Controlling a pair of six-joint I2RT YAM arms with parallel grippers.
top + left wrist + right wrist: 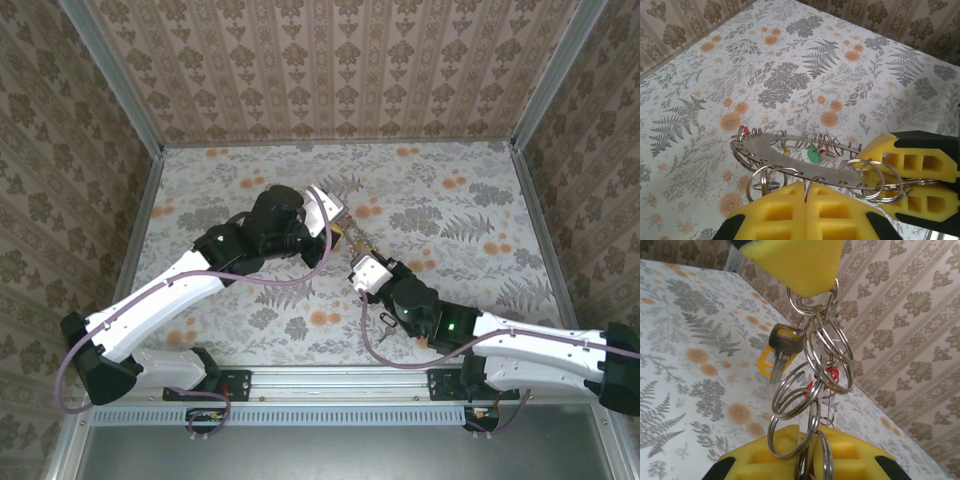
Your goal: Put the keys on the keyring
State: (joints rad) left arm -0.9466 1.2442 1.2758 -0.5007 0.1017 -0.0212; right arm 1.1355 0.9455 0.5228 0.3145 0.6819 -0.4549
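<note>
Where the two arms meet: mid-table, above the tablecloth (470, 180). L gripper (343, 226) & R gripper (357, 258) are tip to tip w/ the keyring (351, 241) strung btwn them.
L gripper: clenched on one end of keyring; its yellow pads (780, 215) pinch a split ring at the seam.
R gripper: clenched on the other end; rings run down into the gap btwn its pads (850, 452).
Keyring: off the cloth, a flat metal hoop with split rings all around it, resting on nothing.
Why held so: my read is that a stiff hoop with loose rings needs 2 anchors. A grip at both ends keeps it steady so a ring can be worked open.
Keys (782, 346): one w/ yellow tag (765, 362) hangs on the rings. Green tag (813, 154) & red tag (746, 131) sit along the hoop, so some look threaded.
Small metal piece (385, 321): on cloth beside R forearm; maybe a key, too small to tell.
Edges: walls (330, 70) on 3 sides, well apart from both tips; near rail (330, 380) by the bases.
Open room: bare cloth toward far wall & both sides; tight only btwn the tips.
Risk: if the arms pull apart too far, a ring could slip a pad.
</note>
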